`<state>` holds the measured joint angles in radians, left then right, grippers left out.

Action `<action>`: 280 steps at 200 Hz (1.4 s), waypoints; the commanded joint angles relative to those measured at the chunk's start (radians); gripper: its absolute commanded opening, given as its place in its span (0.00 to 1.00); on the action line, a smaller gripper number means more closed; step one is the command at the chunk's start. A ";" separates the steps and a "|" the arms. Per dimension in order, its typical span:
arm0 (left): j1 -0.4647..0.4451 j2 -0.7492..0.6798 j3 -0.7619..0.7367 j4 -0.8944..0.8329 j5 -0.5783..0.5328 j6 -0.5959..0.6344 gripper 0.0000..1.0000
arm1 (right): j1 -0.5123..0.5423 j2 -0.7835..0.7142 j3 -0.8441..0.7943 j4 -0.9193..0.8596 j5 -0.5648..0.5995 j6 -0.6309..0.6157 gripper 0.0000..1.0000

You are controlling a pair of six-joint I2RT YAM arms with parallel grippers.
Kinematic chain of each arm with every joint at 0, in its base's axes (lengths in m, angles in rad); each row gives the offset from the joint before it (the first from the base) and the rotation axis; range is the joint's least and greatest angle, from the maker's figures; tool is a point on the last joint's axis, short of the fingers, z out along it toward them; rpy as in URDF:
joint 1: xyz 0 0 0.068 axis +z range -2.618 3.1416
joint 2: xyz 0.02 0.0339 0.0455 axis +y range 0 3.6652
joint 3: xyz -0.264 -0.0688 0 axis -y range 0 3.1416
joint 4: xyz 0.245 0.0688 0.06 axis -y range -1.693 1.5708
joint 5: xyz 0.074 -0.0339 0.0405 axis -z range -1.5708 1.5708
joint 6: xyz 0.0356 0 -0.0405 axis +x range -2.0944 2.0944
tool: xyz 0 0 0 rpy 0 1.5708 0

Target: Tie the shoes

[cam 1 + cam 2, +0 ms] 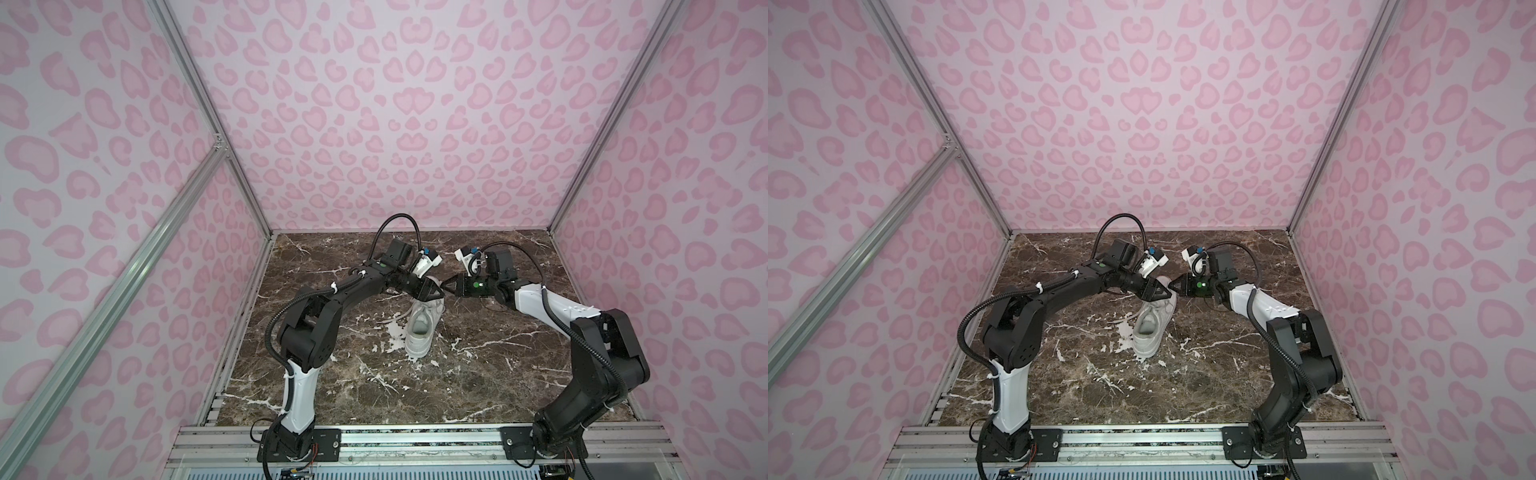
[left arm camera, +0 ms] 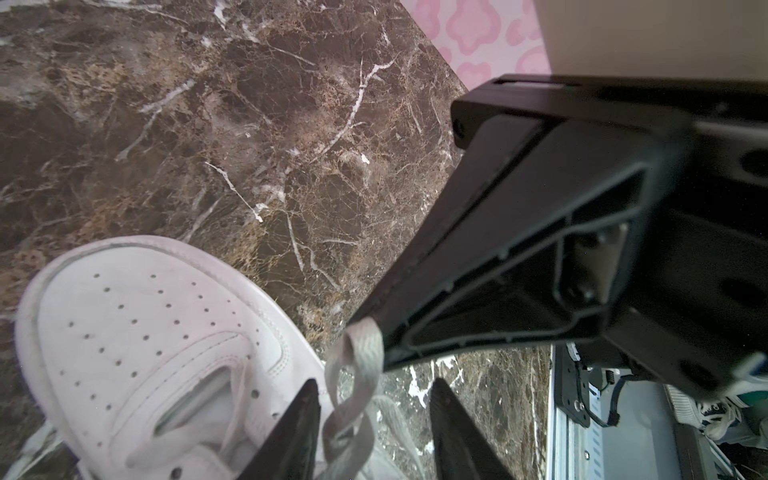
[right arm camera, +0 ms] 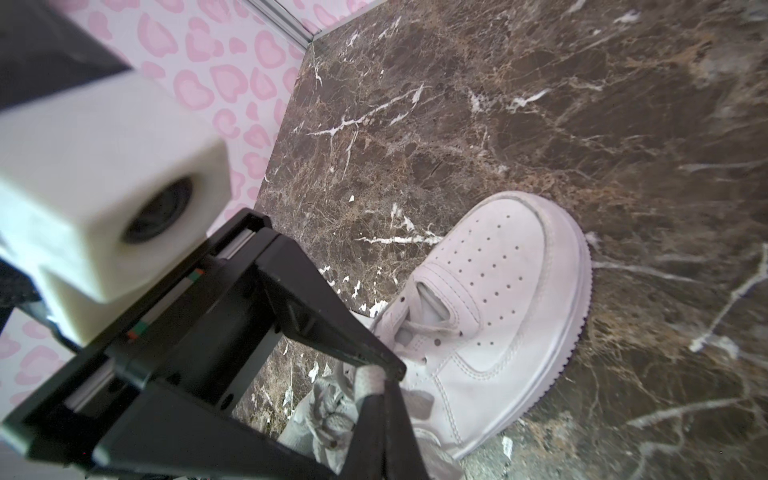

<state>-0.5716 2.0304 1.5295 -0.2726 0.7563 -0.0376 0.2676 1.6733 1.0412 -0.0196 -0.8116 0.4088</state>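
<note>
The white shoe [image 1: 420,332] stands on its sole near the middle of the marble-patterned bench [image 1: 332,374]. Its long axis runs from the heel on the robot's side to the toe on the far side, leaning a little to the right in both top views. A flat white lace [image 2: 353,374] rises from the eyelet area, twisted on itself. Its upper end is pinched at the very tip of the right fingers [image 2: 457,291], which are closed tight on it above the forefoot. The left fingers [image 2: 299,428] stand about half open, one on each side of the twisted length just below that pinch and gripping nothing. The lace hangs nearer one finger than the other, and whether it brushes that finger cannot be told. The coming move seems to turn on this relation: the lace runs up through the gap of the left fingers, so they need only close where they are to take it, while the right side keeps it taut. Both arms are equally near, tip to tip over the toe end. The left arm [image 1: 316,299] reaches in low from the left with its elbow raised. The right arm [image 1: 552,307] mirrors it from the right, wrist level and pointing inward.
</note>
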 commanded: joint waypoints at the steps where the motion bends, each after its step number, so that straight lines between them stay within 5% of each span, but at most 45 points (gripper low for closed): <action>1: 0.008 -0.021 -0.017 0.075 0.018 -0.015 0.46 | 0.001 0.006 -0.006 0.039 -0.021 0.022 0.00; 140: 0.010 0.004 -0.050 0.179 0.042 -0.048 0.46 | 0.004 0.024 -0.042 0.252 -0.128 0.224 0.00; 177: 0.016 0.005 -0.053 0.203 0.049 -0.058 0.38 | 0.005 0.019 -0.047 0.233 -0.129 0.214 0.00; 212: 0.020 0.010 -0.055 0.210 0.057 -0.065 0.16 | 0.004 0.014 -0.045 0.222 -0.126 0.205 0.01; 236: 0.024 0.008 -0.061 0.210 0.058 -0.069 0.04 | 0.000 0.006 -0.047 0.207 -0.117 0.193 0.09; 280: 0.036 -0.004 -0.078 0.225 0.067 -0.081 0.03 | -0.044 -0.050 -0.104 0.185 -0.093 0.169 0.28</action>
<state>-0.5423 2.0338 1.4567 -0.0837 0.8047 -0.1097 0.2447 1.6508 0.9703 0.1810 -0.9165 0.6113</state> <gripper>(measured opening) 0.057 0.257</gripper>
